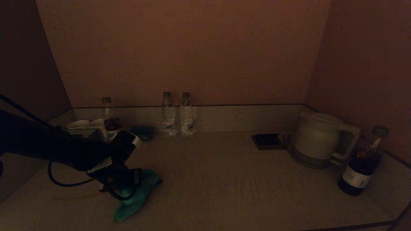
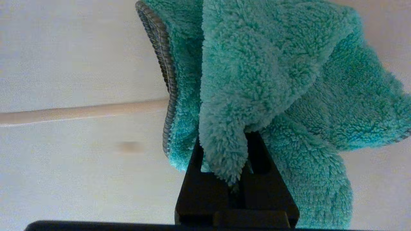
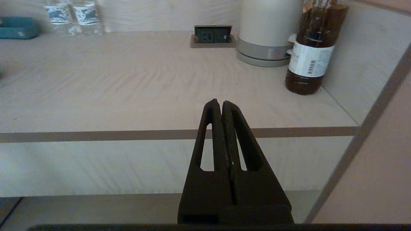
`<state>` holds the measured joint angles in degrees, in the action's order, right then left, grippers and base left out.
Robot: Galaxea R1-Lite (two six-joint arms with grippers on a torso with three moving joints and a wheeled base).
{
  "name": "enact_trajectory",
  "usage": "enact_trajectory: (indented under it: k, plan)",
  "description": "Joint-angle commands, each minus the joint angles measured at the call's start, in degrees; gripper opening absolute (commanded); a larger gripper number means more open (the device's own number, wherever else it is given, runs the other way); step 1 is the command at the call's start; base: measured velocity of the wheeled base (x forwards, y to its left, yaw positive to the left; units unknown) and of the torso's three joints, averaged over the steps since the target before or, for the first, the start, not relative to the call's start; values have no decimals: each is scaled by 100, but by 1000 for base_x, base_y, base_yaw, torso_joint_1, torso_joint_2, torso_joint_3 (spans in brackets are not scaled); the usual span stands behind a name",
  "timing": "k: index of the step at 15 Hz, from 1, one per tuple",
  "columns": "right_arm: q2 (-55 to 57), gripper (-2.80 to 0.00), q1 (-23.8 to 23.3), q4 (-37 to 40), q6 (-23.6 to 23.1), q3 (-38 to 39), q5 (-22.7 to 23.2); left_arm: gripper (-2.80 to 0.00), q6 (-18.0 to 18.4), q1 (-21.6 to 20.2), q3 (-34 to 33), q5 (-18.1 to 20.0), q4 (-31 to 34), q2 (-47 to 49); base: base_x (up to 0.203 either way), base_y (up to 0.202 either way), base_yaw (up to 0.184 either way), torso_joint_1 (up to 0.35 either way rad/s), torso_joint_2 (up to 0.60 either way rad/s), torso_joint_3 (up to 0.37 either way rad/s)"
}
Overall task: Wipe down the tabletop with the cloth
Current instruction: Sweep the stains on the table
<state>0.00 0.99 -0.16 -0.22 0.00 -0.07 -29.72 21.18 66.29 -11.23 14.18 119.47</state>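
A fluffy teal cloth [image 1: 136,195] lies bunched on the light wooden tabletop [image 1: 224,186] at the front left. My left gripper [image 1: 123,187] is shut on the cloth, pressing it onto the tabletop. In the left wrist view the cloth [image 2: 273,80] fills the frame beyond the left gripper [image 2: 224,144], and a fold of it is pinched between the jaws. My right gripper [image 3: 221,104] is shut and empty, parked off the table's front edge, out of the head view.
At the back stand two water bottles [image 1: 177,114], a third bottle [image 1: 109,118] with white cups [image 1: 86,125] and a small teal dish [image 1: 143,132]. A power socket [image 1: 266,140], a white kettle [image 1: 321,139] and a dark bottle [image 1: 364,163] stand at the right.
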Motion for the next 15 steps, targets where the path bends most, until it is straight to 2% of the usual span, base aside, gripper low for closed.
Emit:
enact_trajectory:
  k: [1,3,4,7,10,12,15]
  plan:
    - [9,-280,-2,-2,-4,0,-1,-280,-8,-97,-81,-2,14,-55,0,0,0,0,0,0]
    - [9,-280,-2,-2,-4,0,-1,-280,71,-163,-148,-2,-8,-95,0,0,0,0,0,0]
    - [9,-280,-2,-2,-4,0,-1,-280,222,-459,-341,-2,-63,-155,0,0,0,0,0,0]
    - [9,-280,-2,-2,-4,0,-1,-280,826,-1787,-943,4,-420,-276,0,0,0,0,0,0]
    - [9,-280,-2,-2,-4,0,-1,-280,1414,-2807,-1186,31,-723,-309,0,0,0,0,0,0]
    - [9,-280,-2,-2,-4,0,-1,-280,1593,-3086,-1216,42,-768,-337,0,0,0,0,0,0]
    - [9,-280,-2,-2,-4,0,-1,-280,1669,-3531,-1224,34,-754,-386,0,0,0,0,0,0]
